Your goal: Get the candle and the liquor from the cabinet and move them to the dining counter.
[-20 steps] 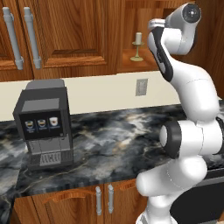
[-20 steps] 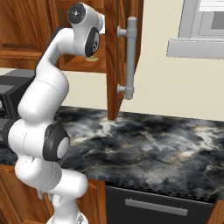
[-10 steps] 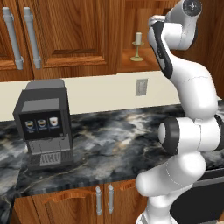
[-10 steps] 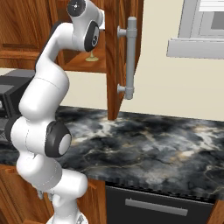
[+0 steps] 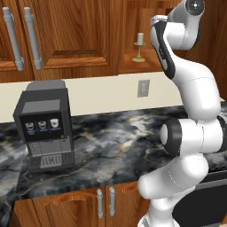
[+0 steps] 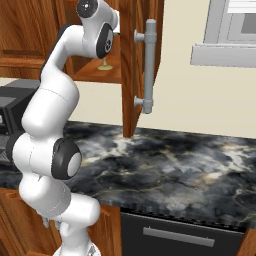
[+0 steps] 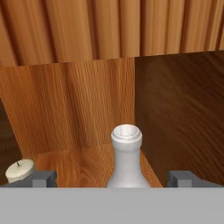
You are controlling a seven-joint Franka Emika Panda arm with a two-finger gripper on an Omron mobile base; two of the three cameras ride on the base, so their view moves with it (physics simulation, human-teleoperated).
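Observation:
The cabinet (image 5: pixel 131 65) stands open above the worktop, and my arm reaches up into it. Inside, in the hand view, the liquor (image 7: pixel 127 161) stands upright on the shelf: a pale bottle with a narrow neck and an open round mouth. It sits right ahead of my gripper (image 7: pixel 111 179), centred between the two fingertips (image 7: pixel 42 178), which stand wide apart and do not touch it. The gripper is open. The candle (image 7: pixel 19 170) is to the bottle's left, beside the left fingertip. From the base views, the candle (image 5: pixel 139 46) shows in its slim holder (image 6: pixel 104 66). The dining counter is out of view.
The cabinet's open door (image 6: pixel 142 60) with its long grey handle (image 6: pixel 150 65) juts out to the right of my arm. Below lie the marbled worktop (image 5: pixel 111 146), a black coffee machine (image 5: pixel 44 126) at left and a wall outlet (image 5: pixel 142 88). A window (image 6: pixel 235 30) is at right.
The hand has risen a little. The jaws have stayed wide apart, and nothing on the shelf has moved.

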